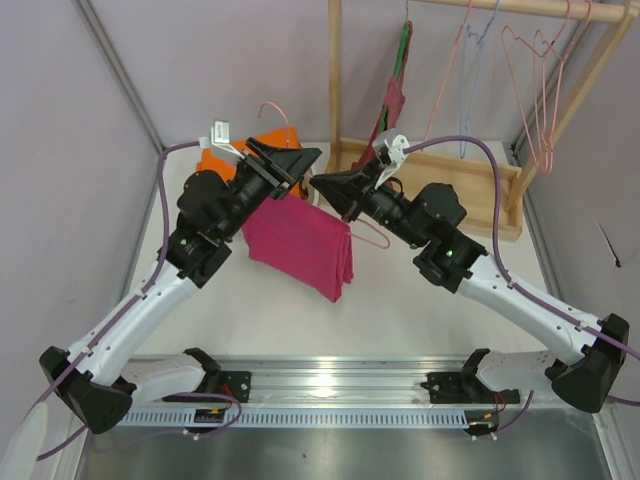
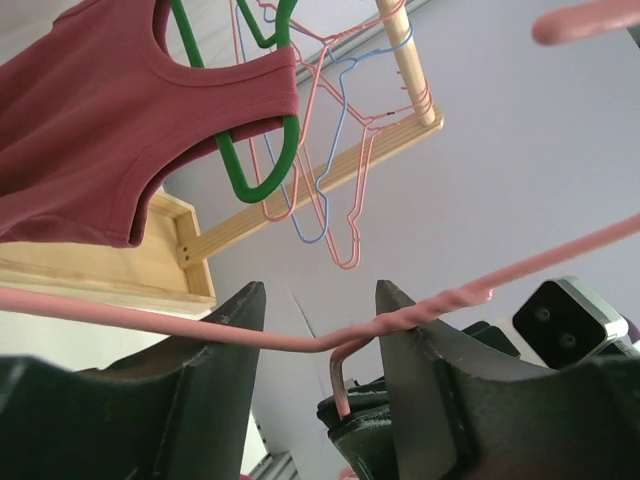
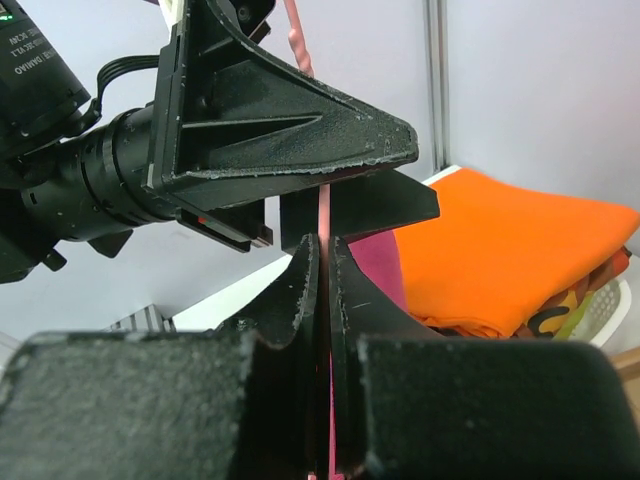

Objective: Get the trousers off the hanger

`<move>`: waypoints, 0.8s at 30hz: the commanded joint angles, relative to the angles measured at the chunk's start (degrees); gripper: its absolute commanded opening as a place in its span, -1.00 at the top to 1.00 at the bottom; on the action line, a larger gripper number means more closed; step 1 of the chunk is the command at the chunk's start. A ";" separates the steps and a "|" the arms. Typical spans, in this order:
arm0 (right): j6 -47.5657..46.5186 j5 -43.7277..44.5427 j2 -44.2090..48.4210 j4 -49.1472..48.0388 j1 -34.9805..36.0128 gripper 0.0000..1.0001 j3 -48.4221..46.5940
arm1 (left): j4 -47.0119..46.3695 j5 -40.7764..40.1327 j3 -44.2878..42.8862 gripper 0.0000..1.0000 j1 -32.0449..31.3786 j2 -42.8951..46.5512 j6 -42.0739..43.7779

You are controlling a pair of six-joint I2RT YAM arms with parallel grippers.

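The magenta trousers (image 1: pixel 300 245) hang over the bar of the light-pink hanger (image 1: pixel 372 238), held above the table between both arms. My right gripper (image 3: pixel 325 255) is shut on the hanger's thin wire (image 3: pixel 324 212), and the trousers (image 3: pixel 378 268) show just behind its fingers. My left gripper (image 2: pixel 318 305) stands open around the hanger's neck. The pink wire (image 2: pixel 150 318) runs across the gap, and its twisted part rests on the right finger (image 2: pixel 430 345). In the top view the left gripper (image 1: pixel 298 160) meets the right gripper (image 1: pixel 320 187) at the trousers' upper edge.
A wooden rack (image 1: pixel 450 175) at the back right carries a maroon garment (image 2: pixel 90 130) on a green hanger (image 2: pixel 262 180) and several empty pink and blue hangers (image 1: pixel 540 90). An orange folded cloth (image 3: pixel 520 250) lies at the back left.
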State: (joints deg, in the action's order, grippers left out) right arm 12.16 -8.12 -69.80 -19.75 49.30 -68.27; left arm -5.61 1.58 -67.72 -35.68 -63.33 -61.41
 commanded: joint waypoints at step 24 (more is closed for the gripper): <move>-5.73 0.20 4.58 14.01 1.50 -0.59 -10.91 | -0.38 -7.74 -12.33 1.00 0.70 1.98 8.67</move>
State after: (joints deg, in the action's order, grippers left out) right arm 10.28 -7.92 -67.85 -10.90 50.48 -74.17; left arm 0.38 -4.80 -72.79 -35.99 -64.49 -56.40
